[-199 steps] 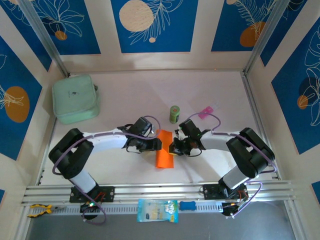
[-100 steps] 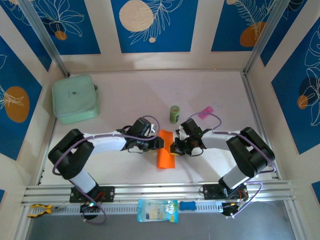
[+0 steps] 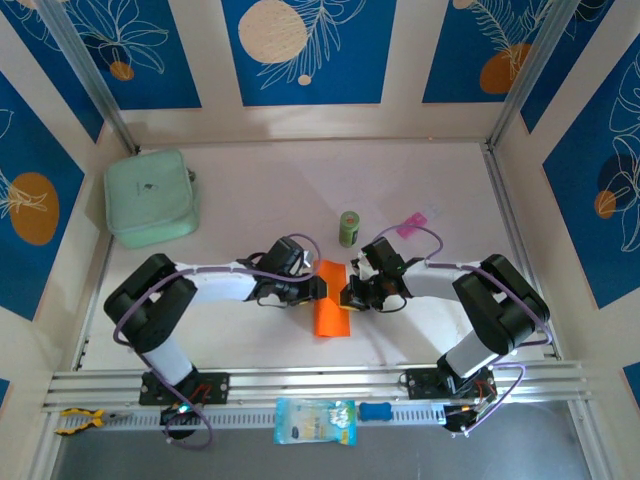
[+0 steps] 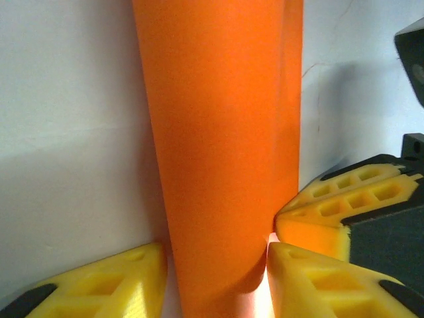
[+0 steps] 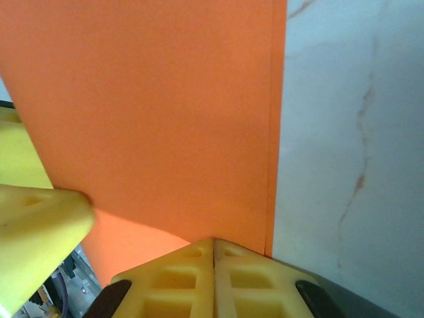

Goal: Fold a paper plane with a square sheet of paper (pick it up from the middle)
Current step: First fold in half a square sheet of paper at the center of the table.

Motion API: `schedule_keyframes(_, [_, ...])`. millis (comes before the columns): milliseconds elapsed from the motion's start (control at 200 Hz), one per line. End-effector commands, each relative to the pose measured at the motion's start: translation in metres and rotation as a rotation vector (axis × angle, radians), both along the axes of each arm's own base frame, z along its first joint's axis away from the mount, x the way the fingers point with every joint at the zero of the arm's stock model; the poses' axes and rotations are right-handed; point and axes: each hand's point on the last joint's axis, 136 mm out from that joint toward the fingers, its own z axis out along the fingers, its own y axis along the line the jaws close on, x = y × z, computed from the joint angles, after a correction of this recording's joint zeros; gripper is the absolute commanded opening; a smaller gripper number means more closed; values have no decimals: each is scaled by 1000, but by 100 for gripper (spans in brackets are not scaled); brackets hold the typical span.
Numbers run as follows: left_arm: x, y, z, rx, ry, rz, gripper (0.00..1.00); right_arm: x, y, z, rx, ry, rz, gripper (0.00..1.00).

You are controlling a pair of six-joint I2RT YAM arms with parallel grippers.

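Right claw [image 3: 347, 295] is sitting pressed together at the edge of the orange sheet [image 3: 328, 315], left claw [image 3: 322, 288] is straddling it, spread. I'd be pinching slowly, keeping layers aligned.

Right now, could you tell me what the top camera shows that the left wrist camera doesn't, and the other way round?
The top camera takes in the wider table: a mint-green pouch, a small green can and a pink packet. The left wrist camera adds close detail: an overlapping layer along the right edge of the orange paper, and yellow fingers standing on either side of the strip. Both show the paper with the left pincer and the right pincer meeting at it.
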Motion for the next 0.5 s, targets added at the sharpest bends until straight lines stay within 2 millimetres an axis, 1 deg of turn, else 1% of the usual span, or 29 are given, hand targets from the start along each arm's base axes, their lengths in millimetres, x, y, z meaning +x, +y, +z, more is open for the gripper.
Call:
schedule_keyframes(0, [-4,6,-11,33,35,-4,44,-8,-3,-3,3,42,-11,9])
schedule_keyframes(50, [-5,6,-12,43,35,-8,43,-8,-2,-2,11,42,-18,10])
schedule_keyframes(110, [-6,8,-14,62,37,-11,43,-5,3,5,44,27,-18,11])
schedule_keyframes(175, [-6,11,-17,89,40,-11,43,1,10,20,114,2,-31,13])
schedule_keyframes(250, [-6,16,-22,121,47,-6,43,11,13,38,165,-48,-65,18])
schedule_keyframes(305, [-7,18,-23,133,50,-3,43,18,8,48,157,-82,-101,20])
schedule_keyframes(385, [-7,20,-25,150,50,-3,43,25,-10,56,96,-128,-165,20])
schedule_keyframes(495, [-7,23,-26,175,50,-6,43,23,-35,60,38,-150,-234,19])
